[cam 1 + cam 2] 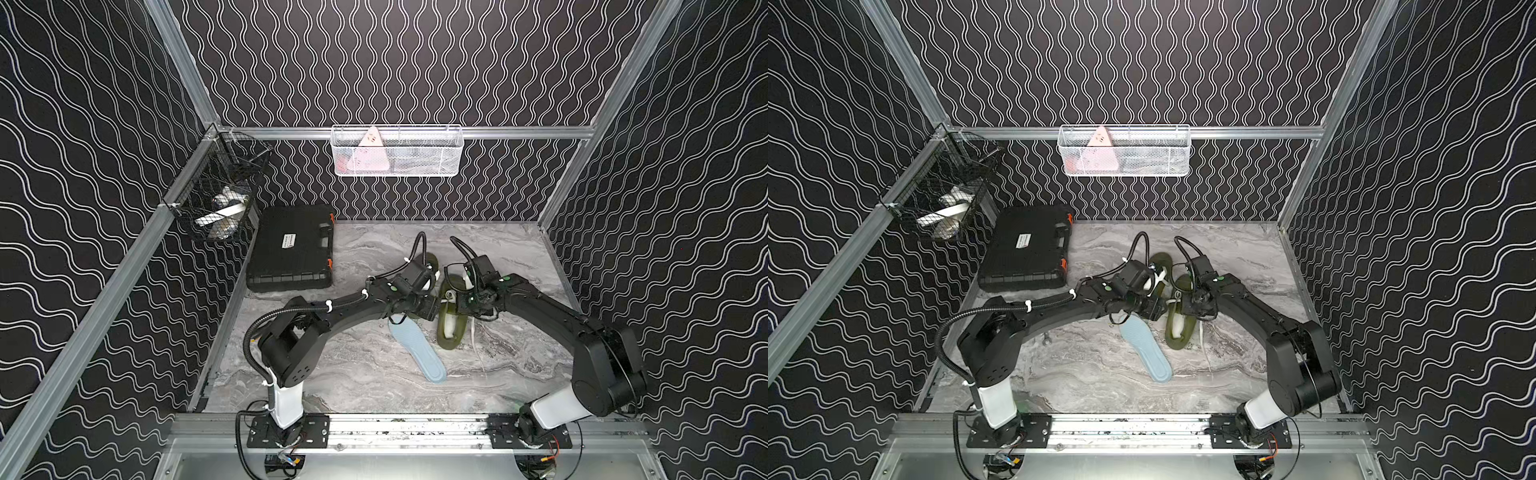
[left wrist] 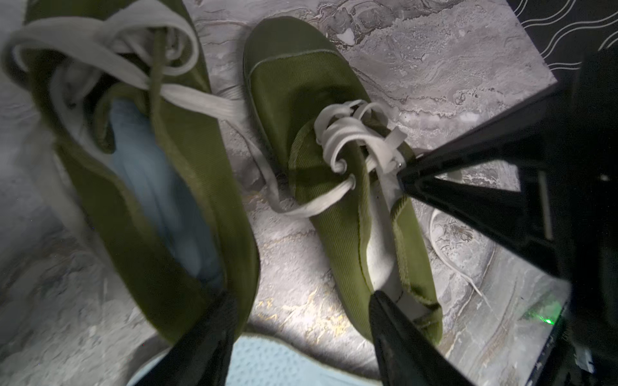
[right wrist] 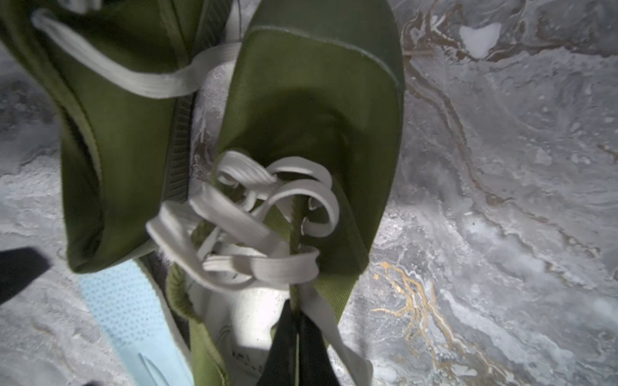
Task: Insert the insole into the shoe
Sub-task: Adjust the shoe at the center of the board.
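**Evidently early: the insole is not yet in the shoe**

The insole (image 1: pixel 417 353), pale blue, lies flat on the worktop (image 1: pixel 353 374), wholly outside the shoe (image 1: pixel 443 337). Its far end reaches under the left arm, just beside the shoe's middle, and nothing grips it. The left gripper (image 2: pixel 302 297) hangs over that end with its jaws wide apart and empty. The insole's edge shows between the two fingers in the left wrist view.

Further back stands a far shoe (image 2: pixel 200 160) with a blue lining (image 2: pixel 157 194) already inside. I judge that one needs no work.

To the right of the insole, the shoe to be filled shows a bare white inside from the laces (image 3: pixel 234 227) back to the heel. The right gripper (image 3: pixel 294 310) is closed tight on the edge of the upper, just behind the laces. I take this as holding the shoe steady, or its mouth open, for the other arm. Whether a strand of lace is pinched along with the cloth I cannot tell.

So only the bracing of the shoe looks done. By my reading, nearly all the task is left:
- take hold of the insole
- lift it and turn its toe end toward the opening
- slide it in under the laces
- press the heel end down flat
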`<state>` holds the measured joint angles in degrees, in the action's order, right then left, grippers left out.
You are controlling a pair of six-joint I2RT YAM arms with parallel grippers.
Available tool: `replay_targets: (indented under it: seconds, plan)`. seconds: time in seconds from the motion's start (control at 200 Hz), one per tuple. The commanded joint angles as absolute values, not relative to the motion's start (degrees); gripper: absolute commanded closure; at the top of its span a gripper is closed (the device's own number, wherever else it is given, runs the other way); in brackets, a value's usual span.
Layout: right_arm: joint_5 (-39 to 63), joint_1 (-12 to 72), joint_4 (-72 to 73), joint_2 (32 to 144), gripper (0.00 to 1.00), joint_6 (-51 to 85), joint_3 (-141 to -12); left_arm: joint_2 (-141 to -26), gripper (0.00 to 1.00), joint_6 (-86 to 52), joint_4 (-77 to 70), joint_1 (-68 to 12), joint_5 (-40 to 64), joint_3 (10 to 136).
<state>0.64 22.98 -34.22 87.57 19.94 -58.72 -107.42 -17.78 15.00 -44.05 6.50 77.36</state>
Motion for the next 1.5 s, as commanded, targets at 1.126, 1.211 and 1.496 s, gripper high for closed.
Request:
replay_targets:
  seconds: [1.126, 1.211, 1.496]
  plan:
    - [-11.74, 19.3, -48.34, 86.39, 0.82, 20.73, -60.23, -115.4, 1.0, -23.47, 5.45, -43.51, 14.63, 81.5]
    - [-11.61, 19.66, -47.89, 84.28, 0.67, 19.1, -60.38, -115.49, 1.0, -23.73, 4.17, -43.42, 16.47, 81.3]
    - [-11.62, 24.16, -43.55, 77.15, 0.64, 6.24, -60.36, -116.27, 1.0, -25.23, 0.61, -41.49, 22.9, 81.13]
